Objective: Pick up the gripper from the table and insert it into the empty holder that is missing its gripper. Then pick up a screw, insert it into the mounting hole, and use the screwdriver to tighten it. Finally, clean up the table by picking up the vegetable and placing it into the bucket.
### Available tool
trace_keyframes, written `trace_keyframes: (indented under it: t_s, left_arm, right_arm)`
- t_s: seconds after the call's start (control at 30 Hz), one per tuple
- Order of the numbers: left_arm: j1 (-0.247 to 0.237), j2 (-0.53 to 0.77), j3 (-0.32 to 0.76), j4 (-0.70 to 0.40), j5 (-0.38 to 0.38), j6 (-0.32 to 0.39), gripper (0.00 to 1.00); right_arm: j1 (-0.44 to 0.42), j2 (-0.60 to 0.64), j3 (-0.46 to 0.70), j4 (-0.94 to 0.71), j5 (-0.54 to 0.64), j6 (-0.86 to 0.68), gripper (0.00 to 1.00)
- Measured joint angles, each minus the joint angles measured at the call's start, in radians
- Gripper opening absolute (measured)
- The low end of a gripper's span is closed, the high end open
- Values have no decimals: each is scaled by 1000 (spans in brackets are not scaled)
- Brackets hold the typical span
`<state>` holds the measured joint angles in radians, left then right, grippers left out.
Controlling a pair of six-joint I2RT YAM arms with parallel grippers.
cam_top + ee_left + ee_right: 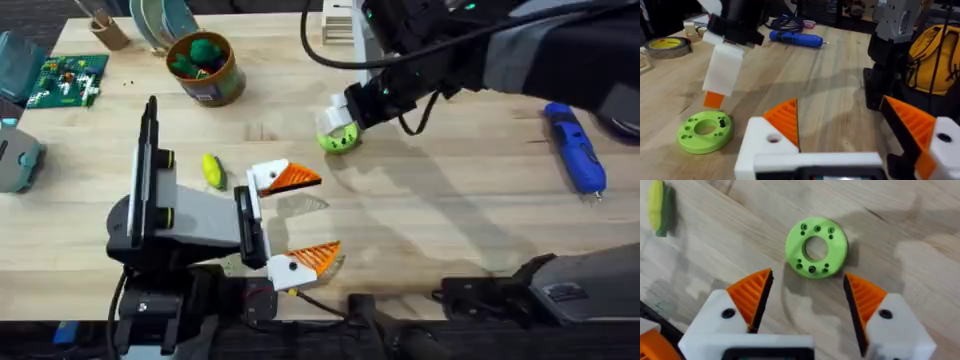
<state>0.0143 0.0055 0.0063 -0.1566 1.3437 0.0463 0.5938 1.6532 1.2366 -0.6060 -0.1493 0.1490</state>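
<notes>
The right arm reaches across the table [450,210] and hangs its gripper [807,297] directly over the green ring disc [816,247], so in my judgement the work sits at the screw step: one of the disc's holes holds a small dark screw, and the next move calls for a straight descent and a fine pinch on it. That claw is spread wide, released, touching nothing, while the left gripper [300,215], on the near side of the disc, is likewise open and empty. From the disc, the vegetable [213,170] lies towards the left arm, the bucket [205,68] farther back, the screwdriver [575,148] well apart.
</notes>
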Motion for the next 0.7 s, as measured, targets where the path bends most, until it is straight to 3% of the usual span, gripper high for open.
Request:
trace_keyframes:
  t_s: [0.1,0.27,0.7]
  left_arm:
    - [0,0,0,0,0,0,995]
    - [0,0,0,0,3,0,994]
    - [0,0,0,0,3,0,993]
  right_arm:
    - [4,20,0,1,0,1,874]
    - [11,66,0,4,0,4,730]
    - [14,81,0,7,3,4,645]
